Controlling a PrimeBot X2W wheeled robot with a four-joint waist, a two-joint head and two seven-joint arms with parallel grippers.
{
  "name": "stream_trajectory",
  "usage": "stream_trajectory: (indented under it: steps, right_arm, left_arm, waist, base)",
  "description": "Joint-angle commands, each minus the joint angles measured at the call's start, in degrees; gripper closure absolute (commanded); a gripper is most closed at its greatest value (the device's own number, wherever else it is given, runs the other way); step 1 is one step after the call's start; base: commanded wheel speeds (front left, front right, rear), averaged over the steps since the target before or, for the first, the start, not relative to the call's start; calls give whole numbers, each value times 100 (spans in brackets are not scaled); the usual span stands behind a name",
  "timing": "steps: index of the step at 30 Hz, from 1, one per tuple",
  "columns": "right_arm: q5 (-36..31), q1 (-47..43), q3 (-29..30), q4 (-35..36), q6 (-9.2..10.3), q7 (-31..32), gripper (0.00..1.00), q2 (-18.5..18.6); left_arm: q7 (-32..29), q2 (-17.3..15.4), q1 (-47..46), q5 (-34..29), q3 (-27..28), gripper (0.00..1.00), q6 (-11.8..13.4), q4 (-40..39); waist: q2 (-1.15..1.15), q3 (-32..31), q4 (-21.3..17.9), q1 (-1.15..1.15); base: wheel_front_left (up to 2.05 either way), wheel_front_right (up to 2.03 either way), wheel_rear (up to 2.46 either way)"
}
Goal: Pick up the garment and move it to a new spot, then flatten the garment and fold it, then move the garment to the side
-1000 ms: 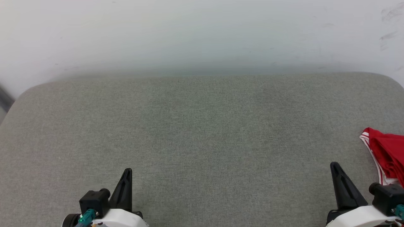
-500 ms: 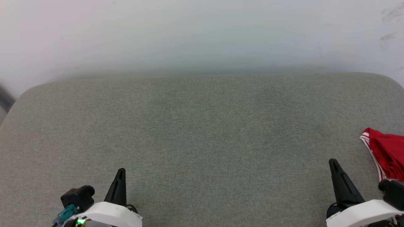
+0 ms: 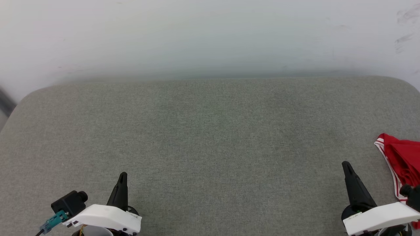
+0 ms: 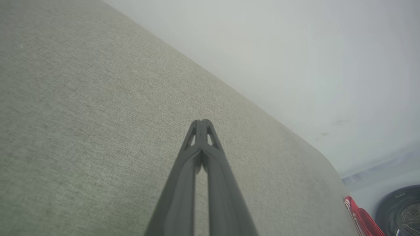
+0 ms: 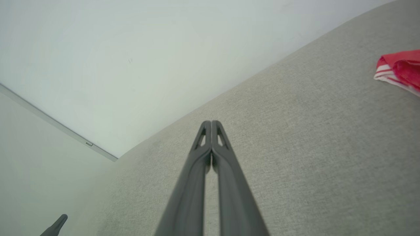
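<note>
Garment bunched in a red heap at the far right edge of the grey cushion, partly cut off by the head view's border, with red-and-white striped trim along the side facing the cushion's middle. Seen again at the cushion's right end in the left wrist view and the right wrist view.

Left gripper well above the cushion's front left, fingers pressed together on nothing, as clear in its own wrist view. Right gripper over the cushion's front right, near the garment yet apart from it, likewise pinched together and empty.

Step in hand: not settled. Fits a heap waiting at the cushion's edge for pick-up; fits equally a finished bundle set aside at the cushion's right. Cannot tell folded from merely crumpled, with too little in view. Should a grasp be wanted, calls for parted fingers and a reach toward the cushion's right edge.

Writing: none legible on the cloth in view; no brand or label readable on either gripper.
</note>
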State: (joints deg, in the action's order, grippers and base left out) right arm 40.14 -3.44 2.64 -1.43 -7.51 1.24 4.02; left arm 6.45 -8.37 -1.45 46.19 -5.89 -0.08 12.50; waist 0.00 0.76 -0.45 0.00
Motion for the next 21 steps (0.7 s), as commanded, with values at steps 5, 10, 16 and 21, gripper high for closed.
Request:
stream_trajectory:
  steps: [5,10,16,21]
  right_arm:
    - [581,219,-1,-69,0,26,100,62]
    - [989,273,4,-165,1,46,100,69]
    - [1449,347,12,-275,0,68,100,75]
    - [1809,410,21,-360,1,90,100,78]
  left_arm:
    - [-127,41,-182,479,158,100,-94,-40]
    - [-224,81,-214,821,247,100,-150,-25]
    - [-332,125,-241,1212,352,100,-210,-7]
    - [-420,163,-267,1519,430,100,-258,6]
  waist:
    - [0,-4,3,0]
    - [0,-7,5,0]
    - [0,-11,8,0]
    - [0,-14,11,0]
  base:
    - [0,0,0]
    - [0,0,0]
    - [0,0,0]
    - [0,0,0]
